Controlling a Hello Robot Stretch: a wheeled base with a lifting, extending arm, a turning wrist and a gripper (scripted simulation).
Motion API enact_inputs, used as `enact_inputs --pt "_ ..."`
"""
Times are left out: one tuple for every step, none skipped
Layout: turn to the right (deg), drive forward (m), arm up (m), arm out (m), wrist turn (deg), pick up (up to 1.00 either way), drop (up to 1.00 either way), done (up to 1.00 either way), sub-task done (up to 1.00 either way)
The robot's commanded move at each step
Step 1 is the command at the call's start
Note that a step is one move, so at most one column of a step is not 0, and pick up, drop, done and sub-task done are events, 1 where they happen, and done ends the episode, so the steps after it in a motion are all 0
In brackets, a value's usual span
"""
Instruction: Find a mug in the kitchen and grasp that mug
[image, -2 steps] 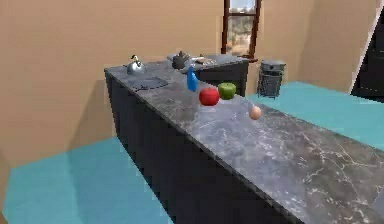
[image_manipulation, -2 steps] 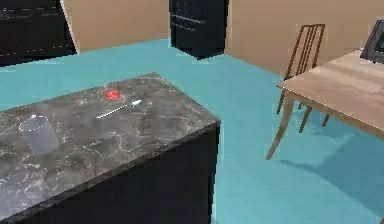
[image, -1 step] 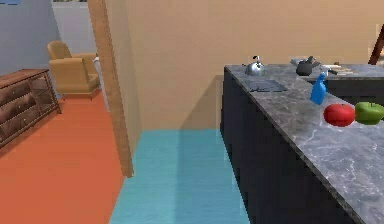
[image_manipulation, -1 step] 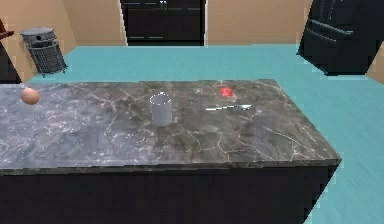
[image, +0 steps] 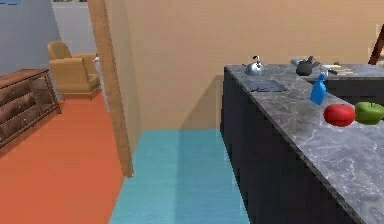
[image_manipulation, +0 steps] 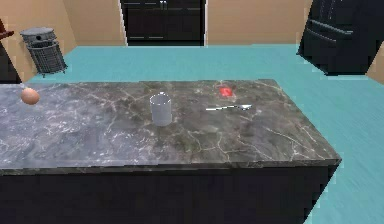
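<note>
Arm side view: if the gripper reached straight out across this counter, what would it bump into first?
Likely the grey cup or the white utensil by the red thing on the marble counter; the exact line is unclear.

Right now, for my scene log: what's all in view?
counter: one, dark marble, arm side view's foreground
cup: one, grey, counter's middle
red thing: one, red, right of cup
round thing: one, brown, counter's left end
bin: one, grey, floor beyond counter
kettle: one, silver, forward view's counter
spray bottle: one, blue, same counter
red fruit: one, red, near bottle
green fruit: one, green, beside red fruit
armchair: one, tan, forward view's left
</note>
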Motion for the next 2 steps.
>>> enact_inputs --pt "0.0 0.00 0.38 0.00 0.0 0.00 0.00 0.00 0.00" --pt "0.0 0.00 0.00 0.36 0.0 0.00 0.00 0.00 0.00"
